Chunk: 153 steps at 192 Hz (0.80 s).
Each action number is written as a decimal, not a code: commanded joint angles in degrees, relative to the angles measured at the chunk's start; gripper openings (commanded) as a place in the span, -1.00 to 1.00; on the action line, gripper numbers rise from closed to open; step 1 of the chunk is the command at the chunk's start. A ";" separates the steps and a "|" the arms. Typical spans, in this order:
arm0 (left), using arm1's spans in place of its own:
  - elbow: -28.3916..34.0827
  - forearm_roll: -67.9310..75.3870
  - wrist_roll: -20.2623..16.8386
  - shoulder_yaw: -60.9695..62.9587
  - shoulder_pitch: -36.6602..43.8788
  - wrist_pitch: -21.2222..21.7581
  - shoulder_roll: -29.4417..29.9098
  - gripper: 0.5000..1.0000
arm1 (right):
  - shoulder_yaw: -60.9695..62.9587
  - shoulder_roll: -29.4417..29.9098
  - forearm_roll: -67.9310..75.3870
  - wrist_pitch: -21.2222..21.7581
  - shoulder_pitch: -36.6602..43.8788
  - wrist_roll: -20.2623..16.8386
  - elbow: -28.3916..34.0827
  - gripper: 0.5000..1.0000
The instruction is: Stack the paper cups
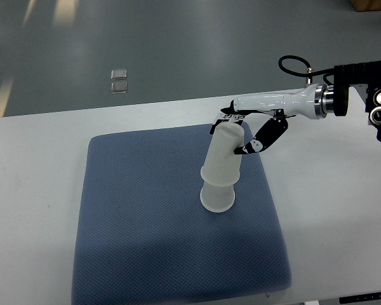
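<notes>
Cups, paper, two, translucent white. Lower cup point(217, 196) stands mouth-down near the middle of the blue pad point(146, 241); its inside is hidden. Upper cup point(227, 152), also mouth-down, sits over the lower one, tilted so its closed base leans toward the upper right; its rim overlaps the lower cup's top but is not seated level.

Pad, blue, textured fabric, roughly square, lying on the white table point(38, 190). The stack sits right of the pad's centre, well clear of all four pad edges. Bare pad extends widely to the left and toward the near edge; bare table surrounds the pad on the left, the right and the far side. Grey floor point(178, 44) beyond the far table edge, with a small metal plate set in it.

Right hand point(238, 130), white with black joints, reaches in horizontally from the right edge on a white forearm. Fingers wrap the upper cup's raised base, thumb point(261, 140) bent against the cup's right side, pinching it.
</notes>
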 commanded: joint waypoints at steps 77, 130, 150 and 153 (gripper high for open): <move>0.00 0.00 0.00 0.00 0.00 0.00 0.00 1.00 | 0.09 0.28 -3.01 0.40 -0.79 0.36 0.54 -0.35; 0.00 0.00 0.00 0.00 0.00 0.00 0.00 1.00 | 0.09 0.11 -3.01 3.56 -0.79 0.45 0.54 0.65; 0.00 0.00 0.00 0.00 0.00 0.00 0.00 1.00 | 0.18 0.02 -3.01 4.62 -0.70 0.45 0.54 0.66; 0.00 0.00 0.00 0.00 0.00 0.00 0.00 1.00 | 0.18 0.02 -3.01 4.62 -0.70 0.45 0.54 0.66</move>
